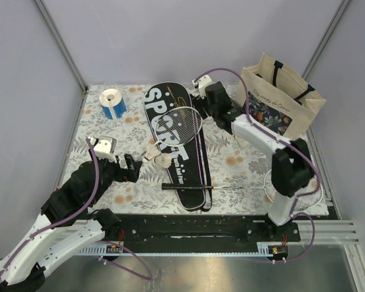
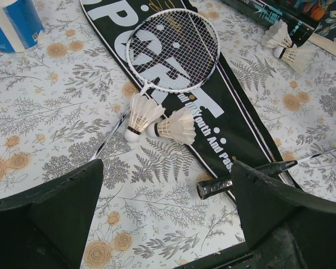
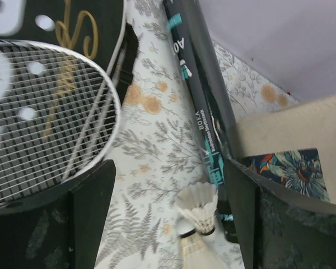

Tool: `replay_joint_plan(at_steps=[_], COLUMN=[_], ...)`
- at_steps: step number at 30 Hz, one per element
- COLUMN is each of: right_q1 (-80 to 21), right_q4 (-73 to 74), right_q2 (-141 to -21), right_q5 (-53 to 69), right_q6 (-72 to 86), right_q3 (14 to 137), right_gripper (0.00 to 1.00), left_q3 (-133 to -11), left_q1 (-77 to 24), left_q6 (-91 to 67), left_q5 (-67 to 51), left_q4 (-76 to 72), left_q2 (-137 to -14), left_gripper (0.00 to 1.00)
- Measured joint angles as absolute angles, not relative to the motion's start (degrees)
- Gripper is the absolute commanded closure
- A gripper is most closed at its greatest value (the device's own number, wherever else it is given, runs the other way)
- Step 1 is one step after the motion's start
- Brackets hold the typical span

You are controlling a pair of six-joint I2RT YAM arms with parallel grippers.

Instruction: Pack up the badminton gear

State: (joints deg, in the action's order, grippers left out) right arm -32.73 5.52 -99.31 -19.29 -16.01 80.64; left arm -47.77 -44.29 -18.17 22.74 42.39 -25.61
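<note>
Soft, even overhead light fills all three views, bright without glare. Shadows beside the white feather shuttlecocks (image 2: pixel 143 112) are faint. The top view is sharp. White lettering on the black racket-shaped case (image 3: pixel 109 33) blurs at the right wrist view's corner.

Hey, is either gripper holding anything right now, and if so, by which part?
Nothing is held. The left gripper is open, short of two shuttlecocks; the right gripper is open over another shuttlecock beside the black tube.
</note>
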Motion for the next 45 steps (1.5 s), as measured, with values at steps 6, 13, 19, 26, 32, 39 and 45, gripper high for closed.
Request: replay_joint_plan(at_steps=[6,13,19,26,32,39,45], right_q1=[-28.3,-23.9,-21.0,-19.7,-19.7,-19.6,-19.5], right_q4=[17.4,23.5,24.3,25.7,28.3,31.9,33.6], right_q2=[-117.8,-126.8,-129.6,-133.8,-140.7,-147.8,-148.4], right_q5=[-20.6,-21.8,-21.4,-19.7,-20.3,-22.0,-22.0], right_q6=[-24.6,-30.2,-32.5,-35.1,-36.7,-38.6,-39.4], right_q3=[98.0,106.2,108.7,112.8,122.0,130.5,132.3], right_gripper=[0.18,0.17,0.15,0.15,0.14,0.18,0.43], left_q3=[-47.7,-47.5,-47.5,-47.5,-47.4,-47.2,-47.2], left_q1=[-44.3,-44.3,-44.2,-43.8,-43.5,-42.4,-42.3], left_q6=[-17.9,-17.7,-17.4,-17.0,-16.5,-16.3,-16.0], left_q5=[22.7,22.7,22.7,22.7,21.7,19.6,18.7], left_q4=[42.3,42.3,42.3,42.3,42.1,41.4,40.5], left_q2=[-25.6,-26.7,-27.3,-27.3,-27.2,-26.2,-25.2], left_gripper=[0.01,0.01,0.01,0.01,0.01,0.01,0.01])
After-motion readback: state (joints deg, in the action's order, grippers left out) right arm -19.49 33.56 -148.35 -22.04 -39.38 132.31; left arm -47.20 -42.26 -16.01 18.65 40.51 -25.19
